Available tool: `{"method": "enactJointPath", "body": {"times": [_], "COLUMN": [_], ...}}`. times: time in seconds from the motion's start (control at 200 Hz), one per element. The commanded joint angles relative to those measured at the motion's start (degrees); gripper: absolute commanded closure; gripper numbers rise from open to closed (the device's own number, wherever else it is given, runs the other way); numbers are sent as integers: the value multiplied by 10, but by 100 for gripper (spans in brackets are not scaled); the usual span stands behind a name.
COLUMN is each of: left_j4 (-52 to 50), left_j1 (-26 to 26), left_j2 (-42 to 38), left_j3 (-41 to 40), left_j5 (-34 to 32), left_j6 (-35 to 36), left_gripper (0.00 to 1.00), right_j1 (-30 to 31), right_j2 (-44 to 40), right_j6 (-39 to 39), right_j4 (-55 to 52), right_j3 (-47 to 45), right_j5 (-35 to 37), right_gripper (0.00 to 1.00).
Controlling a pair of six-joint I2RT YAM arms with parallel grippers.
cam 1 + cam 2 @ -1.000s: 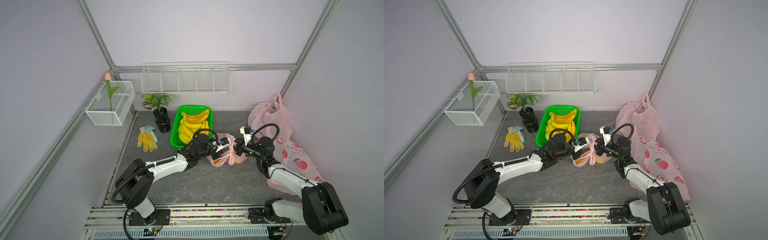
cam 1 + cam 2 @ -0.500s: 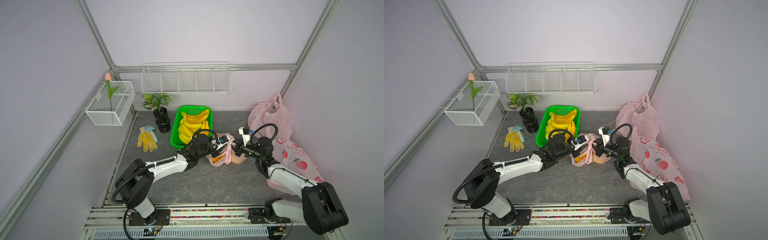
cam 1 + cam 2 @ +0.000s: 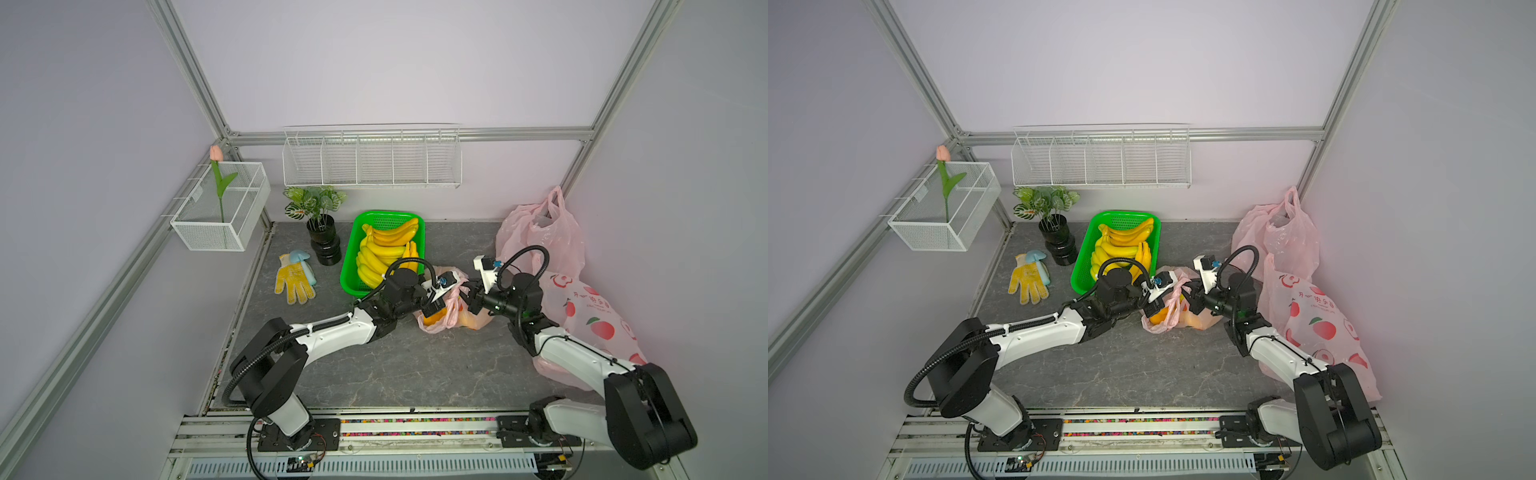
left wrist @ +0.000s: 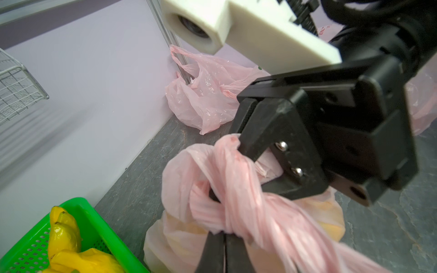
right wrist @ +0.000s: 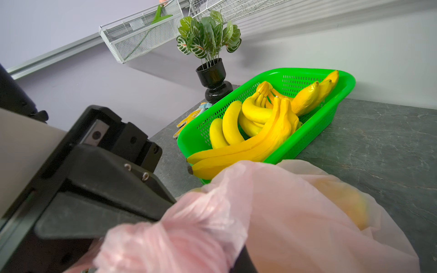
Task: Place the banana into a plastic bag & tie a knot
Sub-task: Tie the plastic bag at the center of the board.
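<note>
- Shows a pink plastic bag [image 3: 453, 322] slumped on the grey stone-look tabletop [image 3: 395, 365], a little off centre toward 3 o'clock in both top views.
- Holds a banana [image 3: 434, 319] inside, yellow-orange through the thin film, toward the bag's 9 o'clock end.
- Carries its twisted handles [image 4: 231, 184] wound round each other above the bag in a loose loop with a small dark gap.
- Takes the left gripper [image 3: 441, 307] at the bag's 9 o'clock side: jaws pressed together, tips tucked under the loop and pinching the pink plastic.
- Takes the right gripper [image 3: 466, 296] at the 3 o'clock side: jaws nipped on a handle strand, plastic squeezed between the black fingers [image 4: 272, 123].
- Places a green basket [image 3: 348, 266] just beside the bag at 11 o'clock, piled with loose bananas [image 3: 382, 249].
- Sets a yellow work glove [image 3: 293, 280] at the basket's 9 o'clock, flat on the tabletop, with a black-potted plant [image 3: 324, 245] at 10 o'clock.
- Heaps more pink bags [image 3: 540, 237] along the wall from 1 to 4 o'clock of the bag.
</note>
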Motion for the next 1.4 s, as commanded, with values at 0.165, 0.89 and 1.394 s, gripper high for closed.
{"method": "enactJointPath", "body": {"times": [0.165, 0.89, 1.394], "left_j4": [17, 35, 35], "left_j1": [-1, -1, -1], "left_j2": [-28, -22, -28], "left_j3": [1, 7, 3], "left_j5": [-49, -115, -116], "left_j6": [-32, -56, -62], "left_gripper": [100, 100, 100], "right_j1": [2, 186, 162], "right_j2": [-52, -226, -320], "right_j6": [-13, 32, 28], "right_j4": [-48, -320, -428], "right_j3": [-7, 36, 36], "right_j5": [61, 294, 417], "right_gripper": [60, 34, 28]}}
